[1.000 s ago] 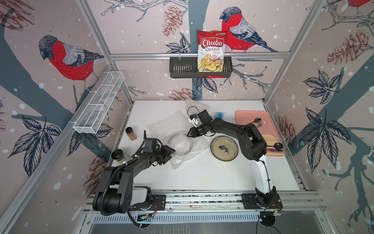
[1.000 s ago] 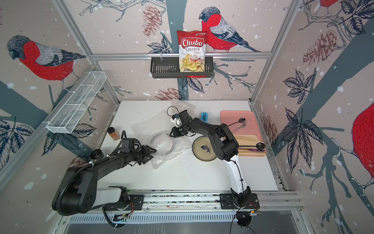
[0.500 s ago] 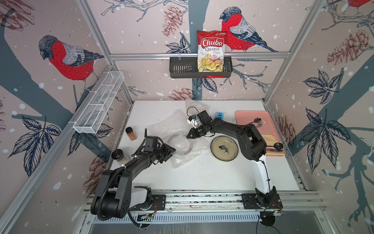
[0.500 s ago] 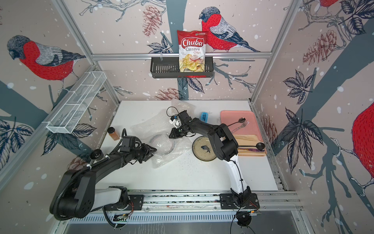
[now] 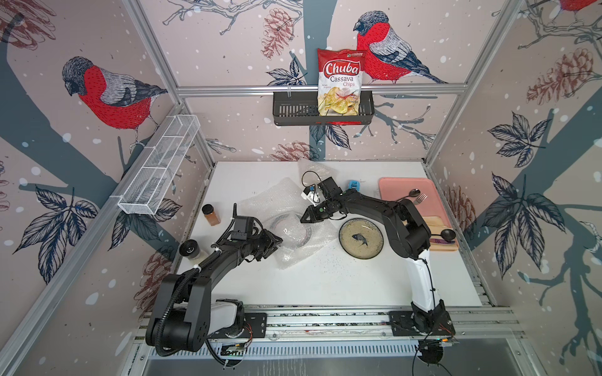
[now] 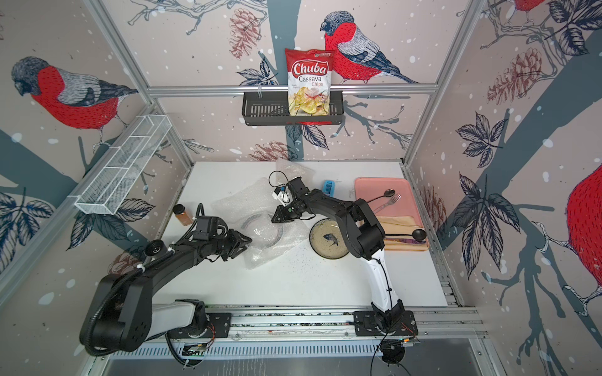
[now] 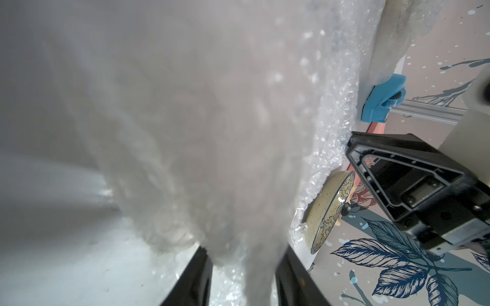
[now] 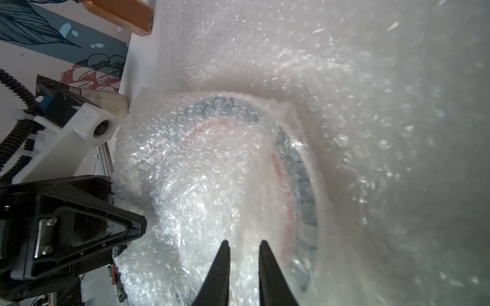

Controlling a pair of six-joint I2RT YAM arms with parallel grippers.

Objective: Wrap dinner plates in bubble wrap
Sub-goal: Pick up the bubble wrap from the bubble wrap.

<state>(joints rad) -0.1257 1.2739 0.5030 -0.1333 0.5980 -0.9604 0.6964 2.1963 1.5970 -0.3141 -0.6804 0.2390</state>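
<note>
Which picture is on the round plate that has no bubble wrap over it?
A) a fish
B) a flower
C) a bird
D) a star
A: the bare round cream ceramic plate, lying beside the crinkly clear bubble wrap sheet, has a dark fish painted in its middle.

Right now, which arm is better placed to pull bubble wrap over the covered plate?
Likely left: the left gripper has a fold of bubble wrap between its fingers; the right gripper is over the plate, grip unclear.
</note>
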